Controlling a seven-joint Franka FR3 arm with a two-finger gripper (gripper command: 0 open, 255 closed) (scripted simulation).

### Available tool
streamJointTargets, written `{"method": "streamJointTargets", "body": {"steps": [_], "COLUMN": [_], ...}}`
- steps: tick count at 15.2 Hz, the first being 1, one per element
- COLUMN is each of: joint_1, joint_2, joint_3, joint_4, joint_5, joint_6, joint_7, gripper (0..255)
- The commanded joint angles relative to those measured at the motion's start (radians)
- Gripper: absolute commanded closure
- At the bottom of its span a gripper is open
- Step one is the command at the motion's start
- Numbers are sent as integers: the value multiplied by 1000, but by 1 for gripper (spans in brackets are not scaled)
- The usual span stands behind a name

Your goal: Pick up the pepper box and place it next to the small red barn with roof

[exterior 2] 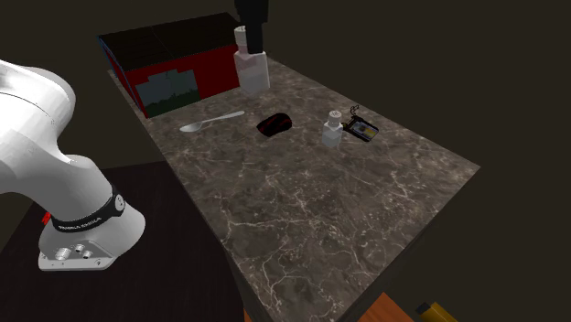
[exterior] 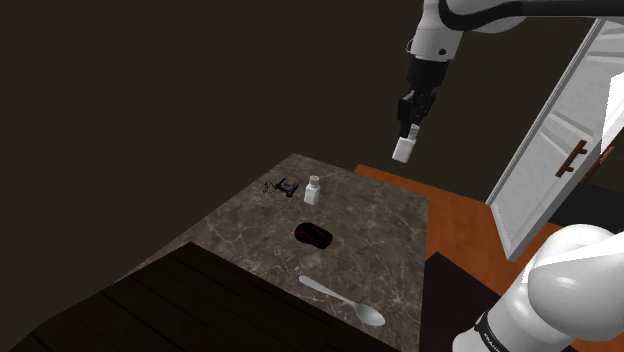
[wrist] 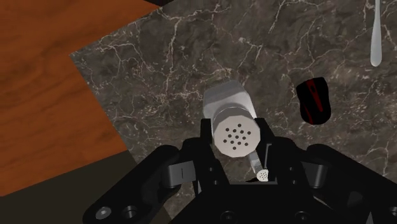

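Barn: small red barn [exterior 2: 174, 78] is standing at the table [exterior 2: 366, 210] end, at the second exterior view's left.
Spoon: spoon [exterior 2: 212, 120] is lying on the table before the barn.
Pepper box: white pepper box [exterior 2: 252, 71] is hanging high over the table; in the shoulder view it is well apart from the barn.
Jaws: jaws are clasping the pepper box near its holed cap.
Handling: it is looking light, stiff and smooth, so probably slippery; gripping the sides under the cap seems safest.
Neighbours: black-red object [exterior 2: 274, 124] and second shaker [exterior 2: 333, 128] are resting further right.
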Motion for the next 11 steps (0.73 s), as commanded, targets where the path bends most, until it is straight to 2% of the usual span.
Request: {"method": "streamJointTargets", "body": {"steps": [1,6,11], "joint_1": [0,0,39], "joint_2": [6,21,21], "joint_3": [0,1,95], "joint_4": [32,109,111], "joint_5": [0,1,48], "joint_6": [-27,-87,-94], "joint_7": [-2,-4,119], "gripper": [255,255,255]}}
